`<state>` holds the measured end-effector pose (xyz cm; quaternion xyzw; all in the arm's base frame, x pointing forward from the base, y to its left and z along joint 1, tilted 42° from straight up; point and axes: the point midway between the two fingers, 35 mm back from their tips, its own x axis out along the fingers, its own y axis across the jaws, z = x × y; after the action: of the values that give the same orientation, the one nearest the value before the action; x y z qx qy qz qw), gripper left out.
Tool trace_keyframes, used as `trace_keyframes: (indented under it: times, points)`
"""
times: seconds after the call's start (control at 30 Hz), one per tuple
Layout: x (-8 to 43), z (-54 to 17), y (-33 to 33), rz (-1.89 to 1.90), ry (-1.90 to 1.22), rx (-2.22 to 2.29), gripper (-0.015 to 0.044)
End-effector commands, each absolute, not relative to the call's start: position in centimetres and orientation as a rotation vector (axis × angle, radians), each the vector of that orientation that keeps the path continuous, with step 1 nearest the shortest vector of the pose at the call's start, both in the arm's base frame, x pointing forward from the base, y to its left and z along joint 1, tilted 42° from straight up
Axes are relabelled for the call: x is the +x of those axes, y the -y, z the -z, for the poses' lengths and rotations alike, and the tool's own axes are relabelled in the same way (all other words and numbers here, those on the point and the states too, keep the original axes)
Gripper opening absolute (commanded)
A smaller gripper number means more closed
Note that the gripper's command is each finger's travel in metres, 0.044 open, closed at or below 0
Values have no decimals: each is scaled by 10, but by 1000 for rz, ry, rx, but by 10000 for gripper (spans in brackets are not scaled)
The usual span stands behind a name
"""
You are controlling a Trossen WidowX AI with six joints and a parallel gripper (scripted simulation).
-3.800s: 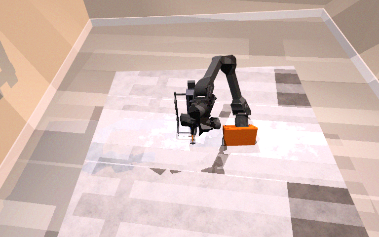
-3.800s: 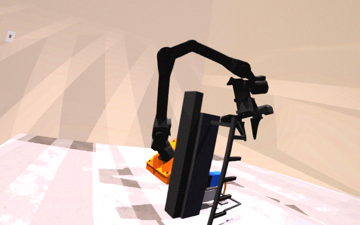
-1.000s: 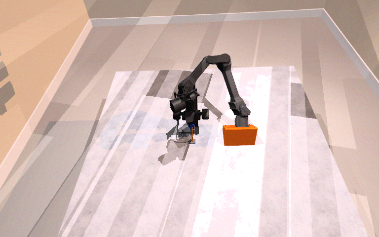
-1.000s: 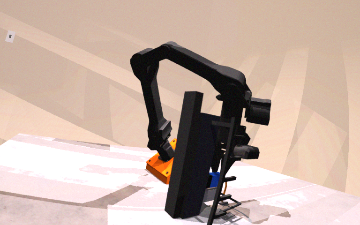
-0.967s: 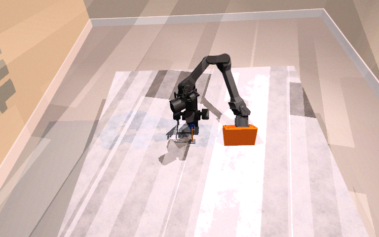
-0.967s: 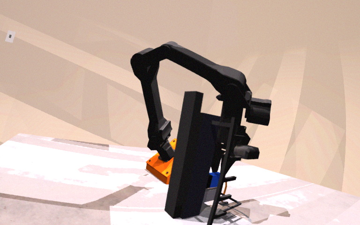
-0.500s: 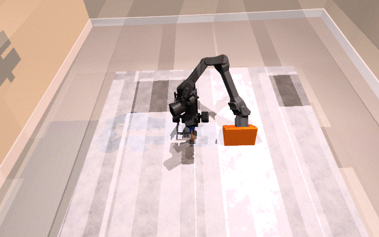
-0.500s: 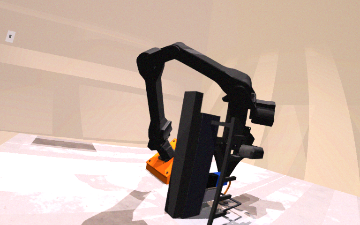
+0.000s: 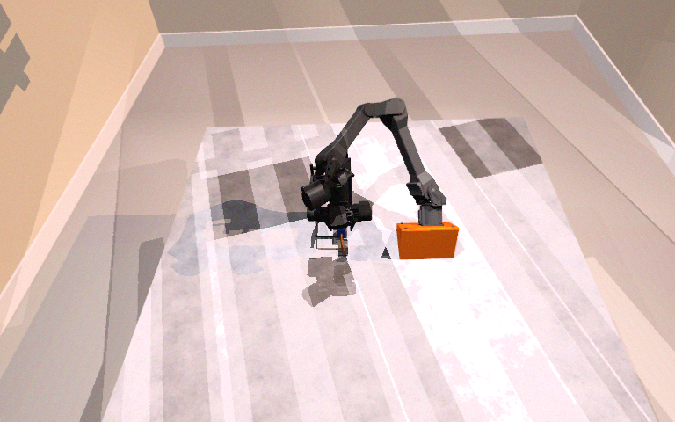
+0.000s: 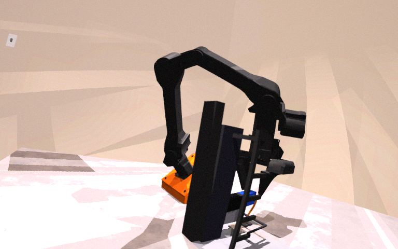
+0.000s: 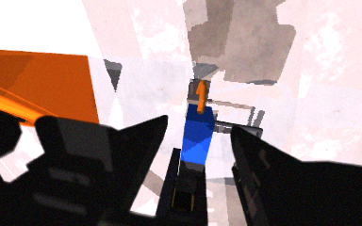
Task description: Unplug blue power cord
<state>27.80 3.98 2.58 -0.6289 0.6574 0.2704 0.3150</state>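
Observation:
The blue plug (image 11: 197, 137) (image 10: 246, 193) (image 9: 341, 232) stands above the table with the orange cord (image 11: 201, 99) (image 10: 253, 207) hanging from its front end. A dark part (image 11: 192, 169) joins its rear. Behind it is a black piece, seemingly of the strip; whether the plug's end is inside it I cannot tell. In the exterior view a tall dark block (image 10: 203, 176) stands beside it. My gripper (image 11: 199, 124) (image 10: 251, 190) is open, its fingers on both sides of the plug, with gaps to each in the wrist view.
A thin black frame (image 11: 236, 126) (image 10: 247, 181) stands close beside the plug, on the right finger's side in the wrist view. The orange arm base (image 9: 426, 242) (image 10: 175, 188) (image 11: 47, 80) is on the left finger's side there. Shadows cross the table (image 9: 238, 348).

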Motion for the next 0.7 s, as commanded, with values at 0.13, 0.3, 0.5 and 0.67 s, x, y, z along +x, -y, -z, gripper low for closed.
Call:
trace_keyframes:
  times: [0.13,0.3,0.5,0.67]
  points:
    - [282,-6,-76,-716,-1727,-1660,440]
    - [282,4,-93,-715,-1728,-1659,440]
    - [282,4,-93,-715,-1728,-1659,440]
    - [282,4,-93,-715,-1728,-1659,440]
